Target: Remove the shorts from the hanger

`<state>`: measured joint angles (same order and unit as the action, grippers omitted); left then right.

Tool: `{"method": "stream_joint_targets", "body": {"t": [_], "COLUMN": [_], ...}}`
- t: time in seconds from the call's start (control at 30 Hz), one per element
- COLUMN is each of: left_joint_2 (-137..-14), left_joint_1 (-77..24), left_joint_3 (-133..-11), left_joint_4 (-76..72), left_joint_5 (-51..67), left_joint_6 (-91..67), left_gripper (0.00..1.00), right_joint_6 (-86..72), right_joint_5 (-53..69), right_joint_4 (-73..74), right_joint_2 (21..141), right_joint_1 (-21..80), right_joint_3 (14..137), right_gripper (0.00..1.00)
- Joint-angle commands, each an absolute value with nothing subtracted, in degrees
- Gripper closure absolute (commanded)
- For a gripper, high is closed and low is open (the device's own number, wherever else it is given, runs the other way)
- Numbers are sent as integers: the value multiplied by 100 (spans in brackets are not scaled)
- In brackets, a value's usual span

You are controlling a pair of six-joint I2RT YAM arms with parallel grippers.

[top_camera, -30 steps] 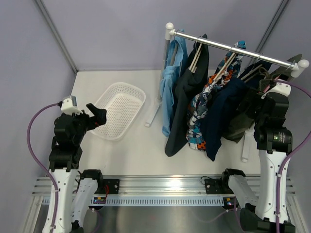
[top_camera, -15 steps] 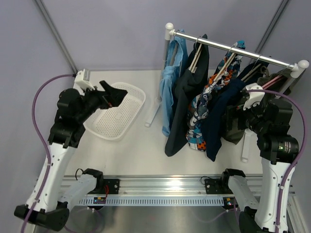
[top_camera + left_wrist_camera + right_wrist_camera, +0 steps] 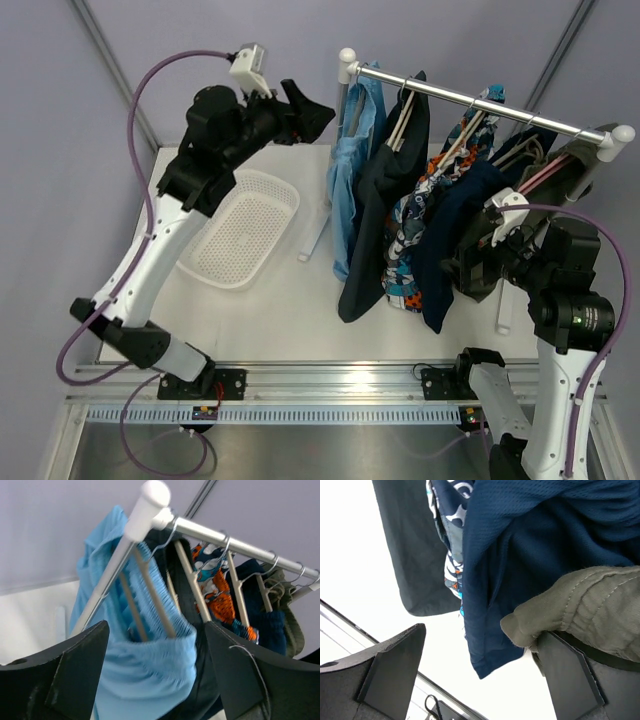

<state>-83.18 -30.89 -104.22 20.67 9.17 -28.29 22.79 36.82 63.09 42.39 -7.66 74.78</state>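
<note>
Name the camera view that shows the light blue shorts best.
Left wrist: the light blue shorts fill the frame's middle, ribbed waistband on the hanger plainly seen. Top external shows them full length but small, at the rail's left end. Right wrist does not show them.

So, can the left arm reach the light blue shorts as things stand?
Probably yes: the left gripper is open and faces the light blue shorts, the end garment on the rail, with nothing between them.

No readable text, label, brand, number or sign on anything in any view.
</note>
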Motion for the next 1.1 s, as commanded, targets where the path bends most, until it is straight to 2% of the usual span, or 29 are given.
{"method": "stream_joint_targets", "body": {"t": [0.0,0.23,0.53,0.83,1.07], "left_joint_2": [-8937,-10036,-10388,-10722,-10933], "left_joint_1": [-3313,-3585,-3884,-4095,-4201], "left_joint_3": [-11257,-12558,-12683,-12884,-12999], "left_joint_4": [1916,2381,2672,2996,3269], "left_joint_5": [642,185,-413,-729,-1467], "left_joint_6": [-2567,-2268,-1723,-1302,-923], "left_gripper": [23,35,52,55,57], "right_joint_6": [2224,1916,1696,1573,1442], "right_joint_5": [4008,3815,3771,3762,3744], "right_joint_4": [6425,6302,6126,6038,5968], "right_joint_2": [4017,3762,3603,3586,3595], "right_joint_1": [-765,-765,-765,-765,-765], "right_joint_3": [7427,7216,7075,7040,7145], "right_gripper": [1,1,1,0,0]}}
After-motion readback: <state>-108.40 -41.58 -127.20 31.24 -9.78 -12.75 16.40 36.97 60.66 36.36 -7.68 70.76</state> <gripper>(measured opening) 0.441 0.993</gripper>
